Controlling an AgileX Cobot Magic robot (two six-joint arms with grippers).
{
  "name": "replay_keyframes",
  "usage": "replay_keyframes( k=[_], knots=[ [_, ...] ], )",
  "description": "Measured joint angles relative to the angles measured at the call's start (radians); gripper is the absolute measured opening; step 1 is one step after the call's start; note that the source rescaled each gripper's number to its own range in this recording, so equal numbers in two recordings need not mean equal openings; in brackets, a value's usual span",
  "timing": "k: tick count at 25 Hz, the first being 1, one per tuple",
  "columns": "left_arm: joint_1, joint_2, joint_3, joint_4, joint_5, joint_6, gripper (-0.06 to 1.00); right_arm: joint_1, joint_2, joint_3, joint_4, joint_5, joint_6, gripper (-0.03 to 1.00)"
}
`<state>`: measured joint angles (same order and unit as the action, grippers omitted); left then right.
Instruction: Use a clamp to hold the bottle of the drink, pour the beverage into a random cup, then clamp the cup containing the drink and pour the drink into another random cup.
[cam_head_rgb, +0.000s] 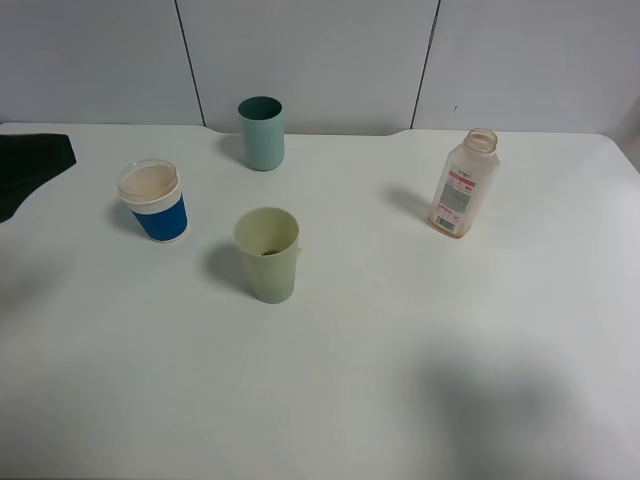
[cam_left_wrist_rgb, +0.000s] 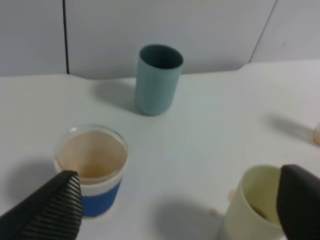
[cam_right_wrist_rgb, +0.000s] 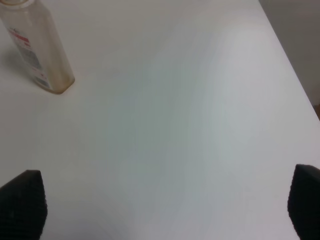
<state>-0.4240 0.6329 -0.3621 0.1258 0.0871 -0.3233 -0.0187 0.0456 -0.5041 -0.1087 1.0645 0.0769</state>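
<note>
My left hand (cam_left_wrist_rgb: 181, 206) and right hand (cam_right_wrist_rgb: 163, 206) both hang wide, holding nothing. The bottle (cam_head_rgb: 465, 185) stands uncapped near the far right corner of the surface (cam_head_rgb: 400, 360), apart from the pale cup (cam_head_rgb: 268, 255).

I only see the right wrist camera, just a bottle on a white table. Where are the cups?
Observer: Three cups stand left of the bottle: a teal cup at the back, a blue-banded cup and a pale green cup.
Operator: Any drink in them?
Observer: The pale green cup shows a little brown at its bottom.
Operator: Is the other arm holding one?
Observer: No, the left gripper is open and empty.
</note>
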Motion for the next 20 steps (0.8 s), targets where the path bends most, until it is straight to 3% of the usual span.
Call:
replay_keyframes(
  k=[12, 20],
  knots=[
    [-0.168, 0.201, 0.000, 0.000, -0.027, 0.051, 0.77, 0.000, 0.000, 0.000, 0.000, 0.000, 0.000, 0.93],
    [-0.206, 0.283, 0.014, -0.010, -0.093, 0.079, 0.77, 0.000, 0.000, 0.000, 0.000, 0.000, 0.000, 0.93]
  ],
)
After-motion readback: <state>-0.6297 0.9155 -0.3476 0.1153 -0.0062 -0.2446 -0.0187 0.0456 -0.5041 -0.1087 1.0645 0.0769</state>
